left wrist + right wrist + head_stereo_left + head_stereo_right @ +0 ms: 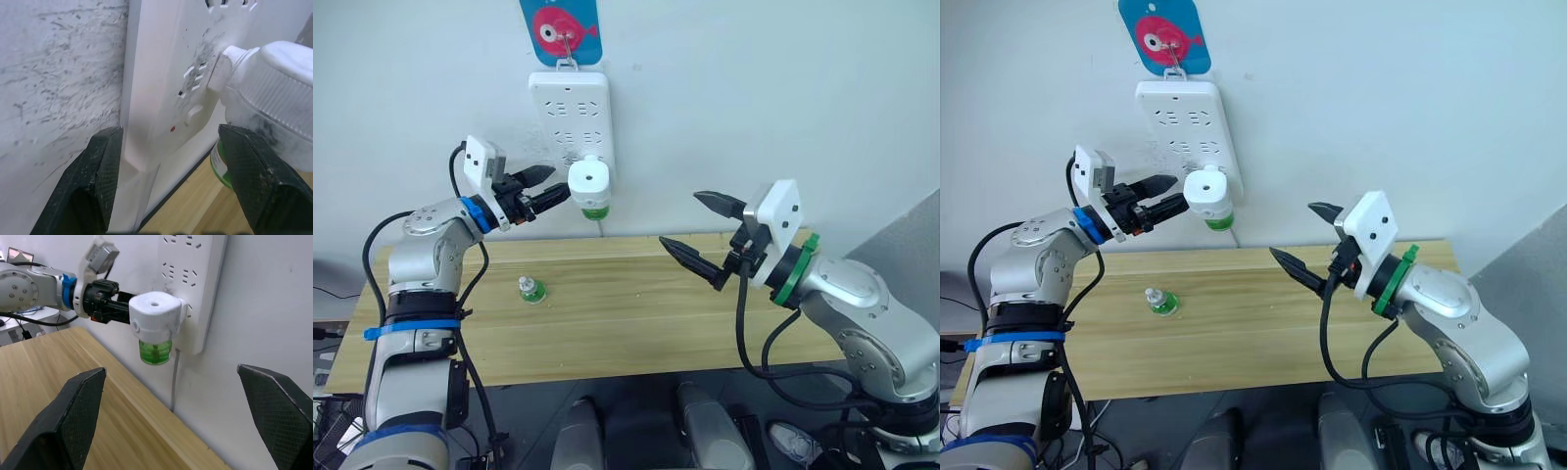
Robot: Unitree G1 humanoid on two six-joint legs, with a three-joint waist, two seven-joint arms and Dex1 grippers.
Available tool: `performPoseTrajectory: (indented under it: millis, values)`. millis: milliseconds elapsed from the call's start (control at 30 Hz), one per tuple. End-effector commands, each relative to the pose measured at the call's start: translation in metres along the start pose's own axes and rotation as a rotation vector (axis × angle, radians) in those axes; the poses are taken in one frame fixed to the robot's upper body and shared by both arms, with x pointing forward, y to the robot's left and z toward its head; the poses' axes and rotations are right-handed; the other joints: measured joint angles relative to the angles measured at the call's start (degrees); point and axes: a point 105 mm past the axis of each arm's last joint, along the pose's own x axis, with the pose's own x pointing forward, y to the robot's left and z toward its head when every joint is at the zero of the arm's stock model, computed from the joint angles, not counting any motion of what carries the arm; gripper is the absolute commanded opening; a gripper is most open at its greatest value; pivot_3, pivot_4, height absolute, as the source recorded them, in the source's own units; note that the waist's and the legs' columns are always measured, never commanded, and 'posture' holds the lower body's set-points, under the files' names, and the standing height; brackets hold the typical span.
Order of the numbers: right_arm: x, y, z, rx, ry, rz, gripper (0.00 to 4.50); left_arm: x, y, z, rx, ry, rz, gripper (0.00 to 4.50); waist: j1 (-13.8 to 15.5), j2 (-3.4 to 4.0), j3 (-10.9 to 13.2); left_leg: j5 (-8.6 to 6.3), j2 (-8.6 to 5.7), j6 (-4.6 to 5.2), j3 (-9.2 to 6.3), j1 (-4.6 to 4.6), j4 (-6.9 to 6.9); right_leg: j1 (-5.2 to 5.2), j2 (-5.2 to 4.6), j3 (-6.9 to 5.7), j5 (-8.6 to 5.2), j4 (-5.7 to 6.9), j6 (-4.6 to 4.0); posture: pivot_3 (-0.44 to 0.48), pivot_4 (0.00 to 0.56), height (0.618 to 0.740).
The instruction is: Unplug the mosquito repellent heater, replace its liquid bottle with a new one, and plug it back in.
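Observation:
The white mosquito repellent heater [589,181] is plugged into the lower part of the white power strip [569,113] on the wall, with a green liquid bottle [595,210] screwed in underneath. My left gripper [546,186] is open right beside the heater's left side, its fingers [254,181] apart next to the body without closing on it. A second small green bottle [530,289] stands upright on the wooden table [636,313]. My right gripper [703,231] hangs open above the table's right half, with nothing between its fingers. The right wrist view shows the heater [155,313] too.
A thin cord [601,227] drops from the strip behind the table. A blue tag with a pink fish [562,29] hangs above the strip. The table's near edge runs just in front of both arms.

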Motion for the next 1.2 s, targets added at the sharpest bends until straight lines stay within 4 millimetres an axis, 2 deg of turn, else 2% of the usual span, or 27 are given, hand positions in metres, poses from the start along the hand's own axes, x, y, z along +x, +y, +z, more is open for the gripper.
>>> performPoseTrajectory:
  millis: [33, 167, 333, 433, 700, 733, 833, 900, 1000, 1133, 1200]
  values:
    - [0.001, 0.006, 0.01, -0.01, -0.034, 0.023, 4.5, 0.006, -0.001, 0.011, 0.055, -0.015, -0.037, 3.28, 0.0, 0.0, 0.0, 0.0, 0.0, 0.0, -0.01, -0.05, 0.0, -0.04, 0.0, 0.0, 0.02, 0.0, -0.04, -0.228, 0.297, 0.74]
    - [0.0, 0.007, 0.01, -0.006, -0.032, 0.024, 4.5, 0.013, -0.009, 0.018, 0.067, -0.022, -0.108, 3.28, 0.01, 0.02, 0.02, 0.01, -0.01, 0.0, -0.09, -0.6, 0.12, -0.52, 0.0, -0.07, 0.1, 0.07, -0.16, -0.229, 0.298, 0.74]
    - [-0.001, 0.008, 0.008, -0.002, -0.029, 0.022, 4.5, 0.018, -0.023, 0.03, 0.09, -0.034, -0.208, 3.28, 0.02, 0.03, 0.03, 0.01, -0.01, 0.0, -0.2, -0.71, 0.14, -0.55, 0.0, -0.16, 0.1, 0.06, -0.16, -0.234, 0.297, 0.74]
    - [-0.002, 0.008, 0.009, -0.001, -0.032, 0.023, 4.5, 0.017, -0.026, 0.035, 0.099, -0.037, -0.235, 2.68, 0.01, 0.03, 0.03, 0.01, -0.01, 0.0, -0.21, -0.71, 0.14, -0.56, 0.0, -0.18, 0.1, 0.06, -0.16, -0.237, 0.295, 0.74]
    - [-0.001, 0.008, 0.011, 0.002, -0.044, 0.007, 4.5, 0.017, -0.024, 0.031, 0.126, -0.034, -0.211, 0.2, 0.06, 0.02, 0.03, 0.01, -0.02, 0.0, -0.25, -0.72, 0.15, -0.55, 0.0, -0.2, 0.1, 0.06, -0.16, -0.237, 0.292, 0.74]
    - [-0.001, 0.008, 0.011, 0.003, -0.044, 0.006, 4.5, 0.019, -0.023, 0.031, 0.129, -0.041, -0.197, 0.02, 0.07, 0.02, 0.03, 0.01, -0.02, 0.0, -0.25, -0.73, 0.16, -0.55, 0.0, -0.2, 0.1, 0.06, -0.16, -0.237, 0.292, 0.74]
    - [-0.001, 0.008, 0.011, 0.005, -0.045, 0.006, 4.5, 0.02, -0.022, 0.032, 0.119, -0.069, -0.176, 0.02, 0.13, 0.02, 0.03, 0.01, -0.02, 0.0, -0.26, -0.74, 0.17, -0.54, -0.01, -0.21, 0.1, 0.06, -0.16, -0.239, 0.29, 0.74]
    - [-0.001, 0.009, 0.012, 0.007, -0.047, 0.007, 4.5, 0.017, -0.012, 0.032, 0.098, -0.086, -0.126, 0.02, 0.1, 0.02, 0.03, 0.01, -0.02, 0.0, -0.26, -0.74, 0.18, -0.54, -0.01, -0.21, 0.1, 0.07, -0.16, -0.241, 0.29, 0.74]
    - [-0.001, 0.01, 0.014, 0.01, -0.057, 0.014, 4.5, 0.01, -0.003, 0.03, 0.126, -0.09, -0.063, 0.54, -0.03, 0.02, 0.03, 0.01, -0.02, 0.0, -0.27, -0.73, 0.19, -0.55, 0.0, -0.21, 0.1, 0.08, -0.17, -0.245, 0.292, 0.74]
    - [-0.001, 0.014, 0.018, 0.02, -0.073, 0.046, 4.5, 0.002, 0.0, 0.025, 0.103, -0.086, -0.039, 1.74, -0.19, 0.02, 0.03, 0.01, -0.02, 0.0, -0.27, -0.73, 0.19, -0.54, 0.0, -0.21, 0.11, 0.09, -0.17, -0.242, 0.293, 0.74]
    - [-0.001, 0.016, 0.018, 0.024, -0.076, 0.059, 4.5, -0.002, 0.001, 0.025, 0.077, -0.092, -0.021, 1.74, -0.25, 0.02, 0.03, 0.01, -0.02, 0.0, -0.27, -0.73, 0.19, -0.54, 0.0, -0.21, 0.11, 0.1, -0.17, -0.241, 0.293, 0.74]
